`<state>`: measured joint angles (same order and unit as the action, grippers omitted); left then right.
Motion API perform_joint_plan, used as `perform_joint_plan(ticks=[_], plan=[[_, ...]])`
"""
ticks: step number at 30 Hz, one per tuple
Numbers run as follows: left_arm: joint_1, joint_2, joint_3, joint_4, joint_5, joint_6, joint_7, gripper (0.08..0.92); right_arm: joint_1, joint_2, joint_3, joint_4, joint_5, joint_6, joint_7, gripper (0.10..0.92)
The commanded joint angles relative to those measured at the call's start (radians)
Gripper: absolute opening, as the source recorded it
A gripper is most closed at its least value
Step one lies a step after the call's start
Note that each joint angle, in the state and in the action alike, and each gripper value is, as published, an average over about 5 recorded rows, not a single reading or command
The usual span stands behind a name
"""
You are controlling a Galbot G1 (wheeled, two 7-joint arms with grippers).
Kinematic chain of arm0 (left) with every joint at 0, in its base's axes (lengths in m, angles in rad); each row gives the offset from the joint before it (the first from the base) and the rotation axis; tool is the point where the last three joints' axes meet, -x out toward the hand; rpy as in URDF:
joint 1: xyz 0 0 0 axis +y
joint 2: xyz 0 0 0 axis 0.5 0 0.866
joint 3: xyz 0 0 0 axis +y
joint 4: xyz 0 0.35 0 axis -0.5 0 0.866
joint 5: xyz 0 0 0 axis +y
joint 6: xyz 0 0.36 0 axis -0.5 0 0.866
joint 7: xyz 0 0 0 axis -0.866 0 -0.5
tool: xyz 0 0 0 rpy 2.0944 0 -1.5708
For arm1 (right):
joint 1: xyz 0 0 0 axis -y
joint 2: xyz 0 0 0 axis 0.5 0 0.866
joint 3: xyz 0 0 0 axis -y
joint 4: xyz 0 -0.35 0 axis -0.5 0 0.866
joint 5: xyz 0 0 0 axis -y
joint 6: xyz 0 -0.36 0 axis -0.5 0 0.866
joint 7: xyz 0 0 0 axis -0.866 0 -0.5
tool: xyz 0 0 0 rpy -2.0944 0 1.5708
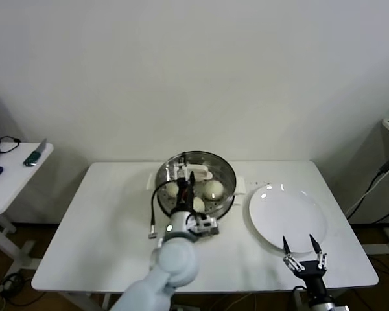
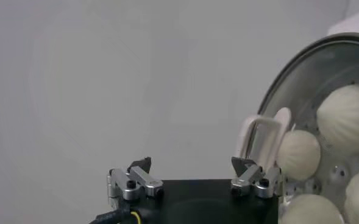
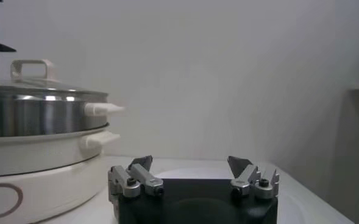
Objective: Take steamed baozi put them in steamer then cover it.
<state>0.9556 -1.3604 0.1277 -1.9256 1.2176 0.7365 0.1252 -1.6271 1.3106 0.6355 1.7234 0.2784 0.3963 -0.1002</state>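
The steamer [image 1: 225, 173] stands at the table's middle on its white pot base [image 3: 39, 176]. The glass cover [image 1: 196, 170] rests on it, with its cream handle [image 2: 261, 137] upright on top. Through the glass I see several cream-white baozi [image 2: 298, 154] on the perforated floor. My left gripper [image 1: 186, 181] hangs open just above the cover, and the handle lies beside one fingertip [image 2: 239, 163], not between the two. My right gripper [image 1: 300, 245] stands open and empty low over the near edge of the white plate [image 1: 288, 217].
The flat white plate lies to the right of the steamer and holds nothing. A small side table [image 1: 13, 178] with a knife [image 1: 35, 154] and cables stands off to the left. Bare white tabletop [image 1: 104, 220] stretches along the front left.
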Motion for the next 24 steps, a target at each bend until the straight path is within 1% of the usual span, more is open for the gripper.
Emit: perform_joint_plan(ticks=[1, 3, 5, 10, 14, 16, 19, 24], plan=[[0.177, 0.187, -0.219, -0.226, -0.61, -0.193, -0.191, 0.822, -0.005, 0.001, -0.005, 0.042, 0.04, -0.044, 0.064, 0.823], [0.228, 0.202, -0.301, -0.236, -0.769, -0.279, -0.239, 0.823, -0.006, -0.001, -0.004, 0.048, 0.042, -0.04, 0.074, 0.823], [0.293, 0.199, -0.401, -0.25, -0.922, -0.351, -0.266, 0.823, -0.005, -0.002, -0.001, 0.047, 0.037, -0.036, 0.081, 0.823], [0.465, 0.148, -0.65, -0.259, -1.233, -0.513, -0.253, 0.823, 0.004, 0.004, -0.001, 0.033, 0.032, -0.029, 0.097, 0.823], [0.566, 0.137, -0.78, -0.222, -1.425, -0.636, -0.228, 0.823, 0.009, 0.007, -0.003, 0.024, 0.033, -0.021, 0.101, 0.823], [0.606, 0.143, -0.81, -0.179, -1.483, -0.723, -0.22, 0.823, 0.009, 0.007, -0.005, 0.02, 0.032, -0.016, 0.1, 0.823], [0.646, 0.154, -0.812, -0.094, -1.518, -0.847, -0.219, 0.823, 0.011, 0.006, -0.006, 0.012, 0.033, -0.005, 0.1, 0.823], [0.672, 0.151, -0.769, 0.042, -1.507, -0.959, -0.221, 0.823, 0.015, 0.002, -0.008, 0.0, 0.039, 0.019, 0.099, 0.823]])
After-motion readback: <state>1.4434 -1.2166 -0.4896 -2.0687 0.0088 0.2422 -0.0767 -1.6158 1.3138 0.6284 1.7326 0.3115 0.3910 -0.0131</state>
